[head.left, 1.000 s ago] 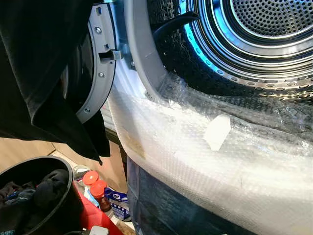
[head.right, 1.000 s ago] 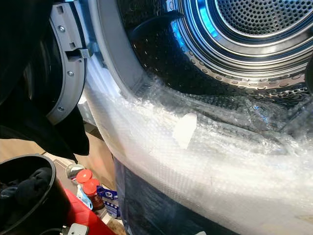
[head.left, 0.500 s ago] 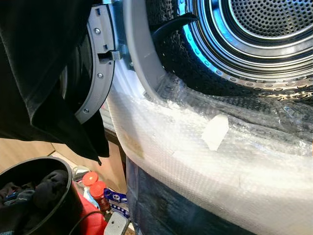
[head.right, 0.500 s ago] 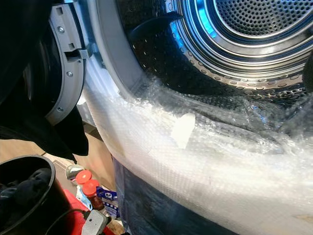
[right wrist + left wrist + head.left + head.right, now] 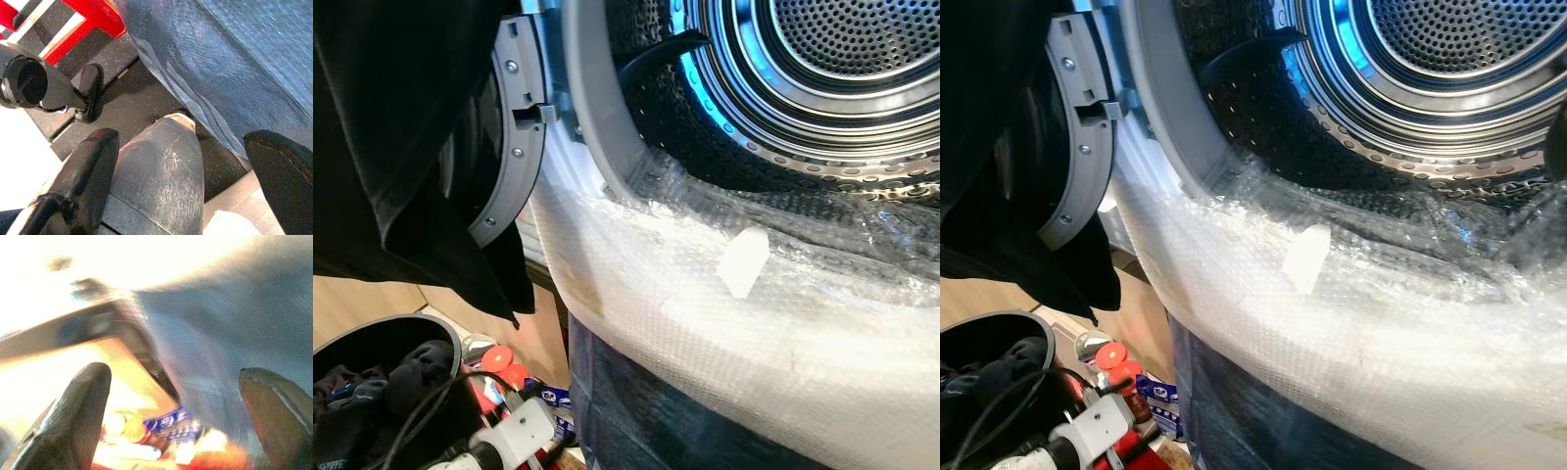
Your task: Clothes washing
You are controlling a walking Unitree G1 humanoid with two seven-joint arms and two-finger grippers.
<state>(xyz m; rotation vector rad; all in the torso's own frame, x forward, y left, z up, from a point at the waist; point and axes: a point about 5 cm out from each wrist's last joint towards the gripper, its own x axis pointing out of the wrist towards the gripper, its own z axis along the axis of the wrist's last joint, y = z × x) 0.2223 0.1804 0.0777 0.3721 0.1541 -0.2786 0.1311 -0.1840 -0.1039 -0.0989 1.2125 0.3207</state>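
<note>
Left wrist view: left gripper (image 5: 171,416) fingers spread wide, holding nothing, low beside the washer front. Right gripper (image 5: 181,186) also spread, empty, over the floor. Black garment (image 5: 401,147) hangs over the open door, above the laundry basket (image 5: 386,392); drum (image 5: 822,78) bare.

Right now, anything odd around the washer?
Yes: bubble wrap is draped over the washer's door opening rim, and a black garment hangs over the open door. The drum looks empty.
</note>
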